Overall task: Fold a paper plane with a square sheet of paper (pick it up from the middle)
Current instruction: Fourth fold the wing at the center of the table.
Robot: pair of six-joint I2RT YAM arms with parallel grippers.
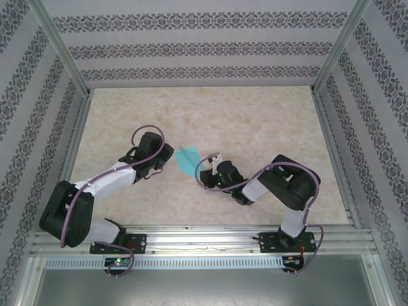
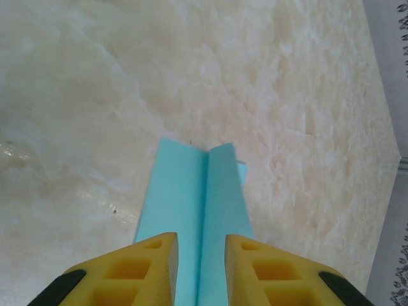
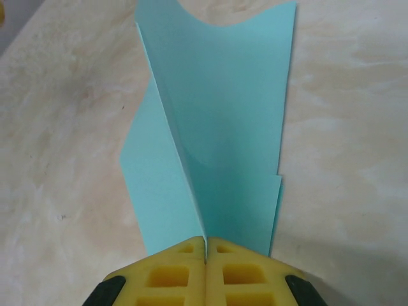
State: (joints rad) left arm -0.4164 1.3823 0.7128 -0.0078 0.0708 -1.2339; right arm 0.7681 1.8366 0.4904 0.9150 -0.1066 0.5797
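Your right claw [image 3: 205,247] is pinched fully closed on the turquoise paper [image 3: 223,115]. In its wrist view the two yellow pads [image 3: 172,274] meet with no gap, and the near end of the paper disappears into the seam between them. From that pinch the paper fans away from the claw. One broad layer stands up along a sharp crease, a lower flap spreads to the left, and the far edge is curved.

Your left claw [image 2: 201,255] faces the same paper from the other side. Its yellow fingers [image 2: 143,264] stand apart with a clear gap. The paper's raised centre crease runs straight up through that gap, while the flat sides pass under the two fingertips. You cannot tell from this view whether the fingers touch the paper, but they are not clamped on it.

From above, the paper sits between the two claws, around the middle of the table [image 1: 255,121]. The left claw is just beside its left end and the right claw is at its right end. Whether the paper rests on the table or is lifted clear of it cannot be told.
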